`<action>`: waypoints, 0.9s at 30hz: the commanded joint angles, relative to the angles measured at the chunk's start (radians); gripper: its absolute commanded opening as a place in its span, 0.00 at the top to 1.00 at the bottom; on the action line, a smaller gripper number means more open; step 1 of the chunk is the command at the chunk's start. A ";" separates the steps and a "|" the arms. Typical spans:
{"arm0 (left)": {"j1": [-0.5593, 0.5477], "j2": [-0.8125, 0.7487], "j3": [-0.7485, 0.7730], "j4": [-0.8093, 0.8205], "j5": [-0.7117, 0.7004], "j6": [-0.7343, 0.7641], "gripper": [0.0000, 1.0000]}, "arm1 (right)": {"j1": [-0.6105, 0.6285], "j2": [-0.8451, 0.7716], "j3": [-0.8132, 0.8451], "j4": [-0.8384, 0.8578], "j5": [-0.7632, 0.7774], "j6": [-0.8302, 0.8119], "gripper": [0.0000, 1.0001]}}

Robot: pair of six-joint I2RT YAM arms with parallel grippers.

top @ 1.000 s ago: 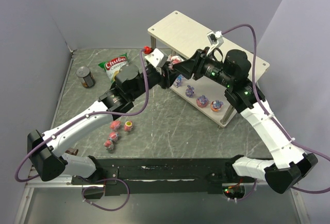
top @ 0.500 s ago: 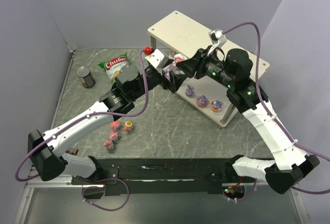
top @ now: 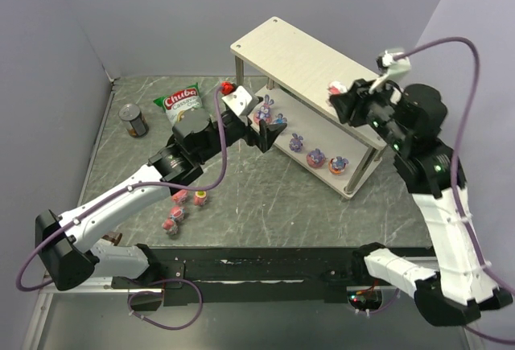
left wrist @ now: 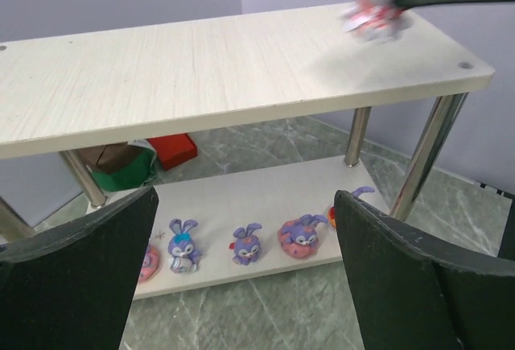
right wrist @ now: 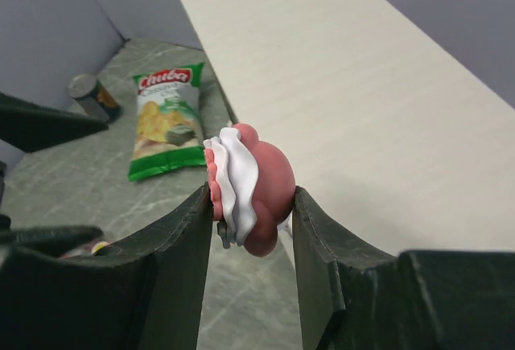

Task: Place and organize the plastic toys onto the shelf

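A glossy pink-red rounded plastic toy is hanging just above the top board of the pale wooden 2-tier shelf, with the right gripper clenching it. Purple bunny-eared figurines are standing in a row on the shelf's lower board. The left gripper is hovering before that board, released and empty.

A green crinkled foil chip bag with red-and-white lettering is laid flat on a grey-green marbled tabletop, towards its far left corner. A dark cylindrical metal can is stood upright just left of the bag, not touching it. The tabletop is enclosed by 3 plain lilac-grey walls.
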 commanded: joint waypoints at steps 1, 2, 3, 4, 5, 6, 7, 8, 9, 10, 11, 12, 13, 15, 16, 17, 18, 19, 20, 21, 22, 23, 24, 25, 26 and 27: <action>0.024 -0.032 -0.024 0.008 0.009 0.004 0.04 | -0.033 -0.068 0.053 -0.139 0.058 -0.088 1.00; 0.027 -0.032 -0.028 0.009 0.014 0.003 0.04 | -0.036 -0.087 0.049 -0.162 0.066 -0.089 1.00; 0.033 -0.030 -0.031 0.008 0.017 0.003 0.04 | -0.039 -0.097 0.030 -0.171 0.081 -0.088 1.00; 0.038 -0.029 -0.031 0.009 0.025 0.001 0.04 | -0.042 -0.108 0.018 -0.176 0.110 -0.088 1.00; 0.038 -0.027 -0.035 0.009 0.026 0.003 0.04 | -0.046 -0.129 0.004 -0.177 0.113 -0.129 1.00; 0.044 -0.026 -0.036 0.011 0.031 0.001 0.04 | -0.049 -0.142 -0.029 -0.176 0.113 -0.135 1.00; 0.047 -0.024 -0.036 0.012 0.040 0.003 0.04 | -0.056 -0.151 -0.045 -0.171 0.145 -0.142 1.00; 0.052 -0.023 -0.036 0.012 0.045 0.003 0.04 | -0.069 -0.163 -0.077 -0.167 0.146 -0.158 1.00; 0.053 -0.021 -0.035 0.011 0.049 0.003 0.04 | -0.077 -0.166 -0.091 -0.154 0.141 -0.169 1.00; 0.055 -0.020 -0.036 0.011 0.054 0.001 0.04 | -0.086 -0.168 -0.105 -0.148 0.121 -0.181 1.00; 0.056 -0.021 -0.036 0.009 0.059 0.001 0.04 | -0.097 -0.173 -0.129 -0.139 0.120 -0.200 1.00; 0.059 -0.018 -0.036 0.011 0.060 0.001 0.04 | -0.123 -0.176 -0.140 -0.116 0.092 -0.206 1.00; 0.058 -0.017 -0.036 0.011 0.062 0.001 0.04 | -0.140 -0.179 -0.152 -0.102 0.069 -0.209 1.00; 0.059 -0.012 -0.039 0.014 0.066 0.003 0.04 | -0.204 -0.185 -0.177 -0.079 -0.009 -0.211 1.00; 0.059 -0.009 -0.039 0.012 0.069 0.001 0.04 | -0.223 -0.185 -0.182 -0.059 -0.032 -0.212 1.00; 0.059 -0.010 -0.038 0.015 0.068 0.003 0.04 | -0.239 -0.185 -0.191 -0.049 -0.084 -0.217 1.00; 0.061 -0.009 -0.038 0.015 0.068 0.001 0.04 | -0.258 -0.180 -0.195 -0.041 -0.103 -0.221 1.00; 0.061 -0.006 -0.035 0.014 0.069 0.003 0.04 | -0.288 -0.179 -0.198 -0.030 -0.120 -0.227 1.00; 0.062 -0.003 -0.033 0.012 0.069 0.001 0.04 | -0.305 -0.171 -0.203 -0.024 -0.141 -0.237 1.00; 0.064 0.002 -0.030 0.012 0.068 0.003 0.04 | -0.321 -0.170 -0.208 -0.019 -0.200 -0.247 1.00; 0.066 0.005 -0.027 0.011 0.068 0.003 0.04 | -0.360 -0.168 -0.211 -0.015 -0.237 -0.260 1.00; 0.069 0.008 -0.025 0.011 0.068 0.004 0.04 | -0.376 -0.163 -0.214 -0.012 -0.271 -0.281 1.00; 0.070 0.014 -0.024 0.012 0.069 0.007 0.04 | -0.393 -0.160 -0.211 -0.018 -0.335 -0.292 1.00; 0.072 0.019 -0.016 0.012 0.071 0.007 0.04 | -0.410 -0.150 -0.206 -0.024 -0.366 -0.303 1.00; 0.076 0.022 -0.012 0.012 0.072 0.009 0.04 | -0.445 -0.144 -0.194 -0.045 -0.399 -0.328 1.00; 0.078 0.028 -0.008 0.015 0.075 0.007 0.04 | -0.463 -0.139 -0.185 -0.056 -0.432 -0.338 1.00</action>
